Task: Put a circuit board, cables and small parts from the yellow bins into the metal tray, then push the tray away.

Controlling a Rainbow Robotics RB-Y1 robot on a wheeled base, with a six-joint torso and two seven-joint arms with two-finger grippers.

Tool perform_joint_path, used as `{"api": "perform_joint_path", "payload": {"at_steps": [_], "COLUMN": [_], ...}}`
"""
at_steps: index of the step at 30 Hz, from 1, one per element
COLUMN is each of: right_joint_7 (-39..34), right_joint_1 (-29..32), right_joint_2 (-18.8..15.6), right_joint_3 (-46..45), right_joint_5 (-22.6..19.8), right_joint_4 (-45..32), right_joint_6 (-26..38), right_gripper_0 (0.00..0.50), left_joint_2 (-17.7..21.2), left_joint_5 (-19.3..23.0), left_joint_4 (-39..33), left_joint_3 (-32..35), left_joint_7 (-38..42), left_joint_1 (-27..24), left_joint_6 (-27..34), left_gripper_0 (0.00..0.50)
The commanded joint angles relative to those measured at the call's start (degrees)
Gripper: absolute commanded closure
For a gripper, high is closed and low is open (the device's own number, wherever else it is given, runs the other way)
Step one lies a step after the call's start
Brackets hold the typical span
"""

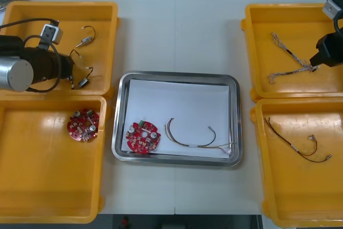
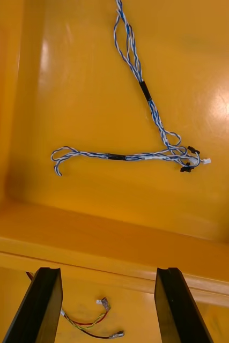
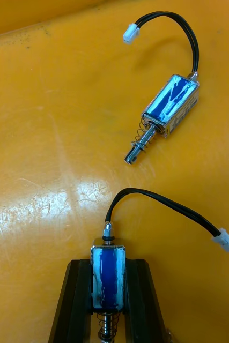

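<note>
Light worktop [image 1: 177,36] bears yellow bins [image 1: 32,186] cut off at the sides: left fingers [image 3: 76,300] pinch a small metal part [image 3: 108,278] in the far left one, right fingers [image 2: 39,305] spread near blue-white cables [image 2: 146,91], metal tray [image 1: 177,77] holding circuit board [image 1: 142,137] and cable [image 1: 195,146].

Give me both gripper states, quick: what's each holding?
Left gripper: closed on a small metal part in the far left yellow bin.
Right gripper: open, holding nothing, by the blue and white cable.

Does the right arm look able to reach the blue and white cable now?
Probably yes. The right gripper hangs open over the far right yellow bin, where the blue and white cable lies bare, nothing over it. The left gripper, shut on a small metal part, is far off.
</note>
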Motion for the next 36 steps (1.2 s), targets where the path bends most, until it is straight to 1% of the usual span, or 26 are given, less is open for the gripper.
{"api": "perform_joint_path", "payload": {"at_steps": [1,5,10,12,13,16,18,22,23,27,30,35,36], "right_joint_7": [1.48,1.65,1.48,0.95,0.95,-3.09,-5.20,-15.14,-16.45,-25.59,-32.19,-42.64,-43.70], "right_joint_1": [0.04,0.04,0.04,0.04,0.04,-0.40,-0.93,-3.21,-3.56,-5.85,-6.90,-6.90,-6.90], "right_joint_2": [-1.50,-1.50,-1.50,-1.50,-1.50,-0.18,0.70,2.81,2.99,4.30,5.10,6.59,6.77], "right_joint_3": [-1.27,-1.27,1.10,1.81,1.81,1.81,1.81,1.72,1.72,1.72,1.72,1.89,1.98], "right_joint_5": [1.44,1.26,2.49,2.85,2.85,3.28,4.25,5.48,5.57,6.01,6.62,7.68,7.77], "right_joint_4": [1.35,3.63,4.51,5.39,5.39,6.53,6.53,9.26,9.70,13.30,14.62,14.80,14.80], "right_joint_6": [0.04,-1.81,-5.15,-6.20,-6.20,-8.40,-8.40,-8.13,-8.05,-7.96,-7.96,-8.05,-8.05], "right_gripper_0": [0.000,0.000,0.000,0.000,0.000,0.000,0.000,0.000,0.000,0.000,0.000,0.000,0.000], "left_joint_2": [0.32,0.67,1.11,1.46,1.46,1.81,1.81,1.81,1.81,1.81,1.81,1.81,1.81], "left_joint_5": [1.13,1.66,0.69,0.43,0.43,-0.19,-0.45,-1.60,-1.77,-2.47,-3.00,-2.91,-2.83], "left_joint_4": [-0.63,-1.51,-6.87,-8.45,-8.45,-11.44,-12.58,-16.53,-17.15,-21.46,-24.88,-30.95,-31.92], "left_joint_3": [-0.44,1.23,6.07,7.30,7.30,9.67,10.37,12.66,13.10,14.33,14.68,14.59,14.50], "left_joint_7": [-3.45,-3.81,-3.89,-3.89,-3.89,-3.72,-3.63,-3.28,-3.19,-2.14,0.50,4.81,5.51], "left_joint_1": [1.00,1.00,1.00,1.00,1.00,1.00,1.00,1.00,1.00,1.00,1.00,1.00,1.00], "left_joint_6": [-0.65,1.37,11.12,13.41,13.41,17.71,19.21,24.92,25.62,31.43,35.64,41.88,42.76], "left_gripper_0": [0.500,0.500,0.500,0.500,0.500,0.500,0.500,0.500,0.500,0.500,0.500,0.500,0.500]}}
